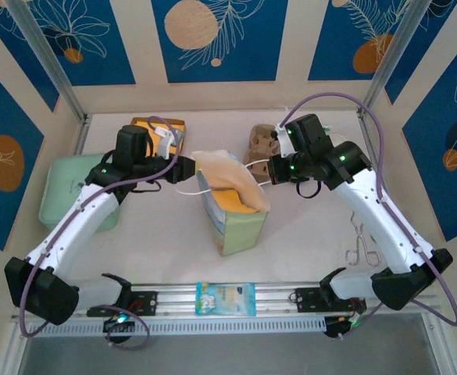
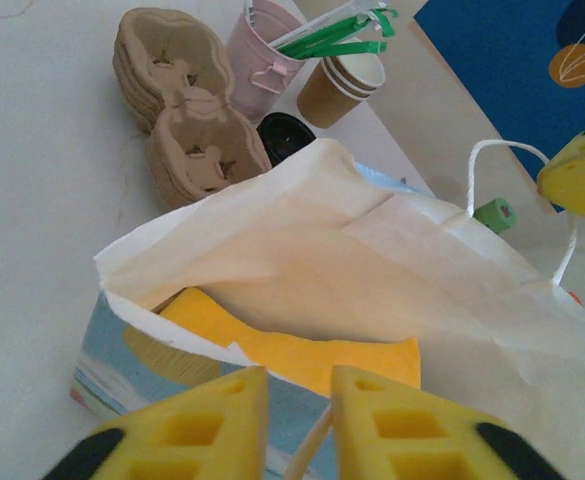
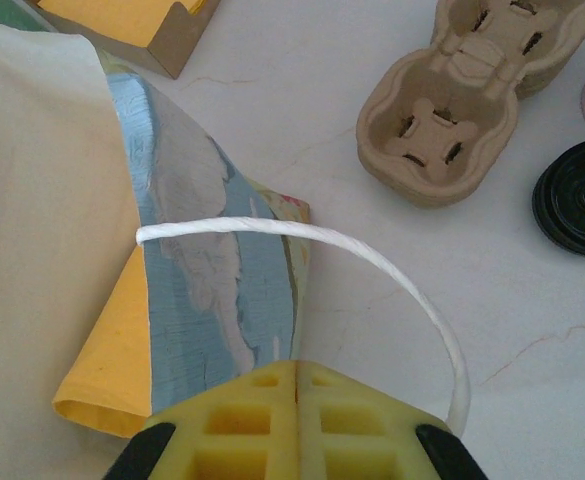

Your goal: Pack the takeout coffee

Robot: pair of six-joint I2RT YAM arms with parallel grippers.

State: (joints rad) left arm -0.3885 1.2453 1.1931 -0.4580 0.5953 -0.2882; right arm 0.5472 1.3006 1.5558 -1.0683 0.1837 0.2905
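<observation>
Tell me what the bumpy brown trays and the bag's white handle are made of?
The trays look like molded paper pulp: matte, tan, rough-edged, with pressed cup wells. The handle seems to be twisted paper cord, since its surface shows spiral ridges, though it might be string.

Takeout coffee (image 2: 285, 136): in the left wrist view just the round black lid shows, glossy, peeking above the cream rim of the paper bag (image 2: 302, 250), standing on the white bench (image 2: 42, 200) just beside the stacked pulp cup carriers (image 2: 187, 130) and near the pink utensil cup (image 2: 262, 60). In the right wrist view the lid (image 3: 575, 196) sits at the right edge, flat and level with concentric ridges, partly cut off, near the carriers (image 3: 442, 100) and apart from the bag. Cup body hidden; upright as far as the lid tells.
</observation>
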